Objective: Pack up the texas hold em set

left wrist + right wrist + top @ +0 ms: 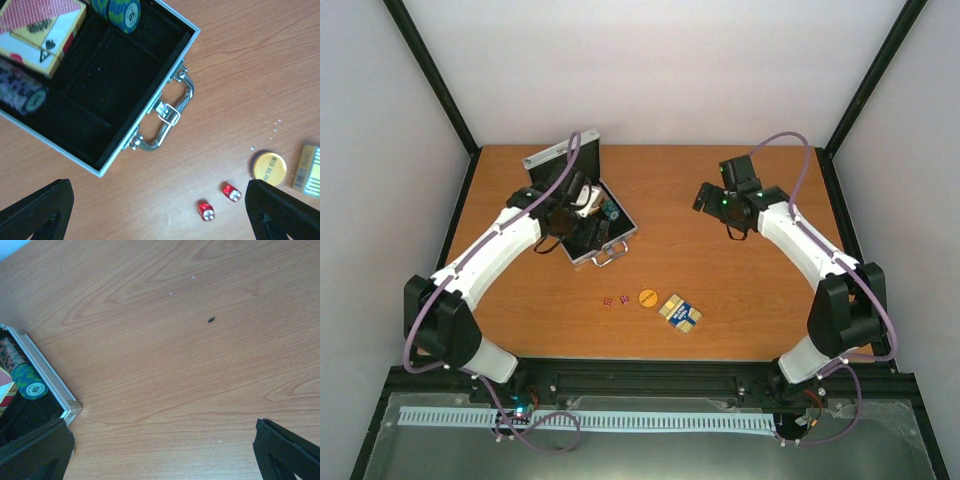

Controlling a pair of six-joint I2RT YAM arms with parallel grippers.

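Note:
The silver case point(617, 240) lies open at the table's back left, its lid point(558, 154) up. In the left wrist view its black lining point(112, 85) holds a card deck point(42, 30) and chip stacks point(123, 13), and its handle point(169, 116) faces the table. Two red dice point(614, 300), the orange button point(647, 297) and a second card deck point(681, 313) lie on the table in front of it; the left wrist view shows these dice point(231, 192) and button point(269, 167). My left gripper point(578, 205) hovers open and empty over the case. My right gripper point(710, 198) is open and empty over bare table.
The right wrist view shows the case's corner point(50, 377) with a green chip stack point(29, 381) at the far left, and bare wood elsewhere. Black frame posts stand at the table's back corners point(470, 150).

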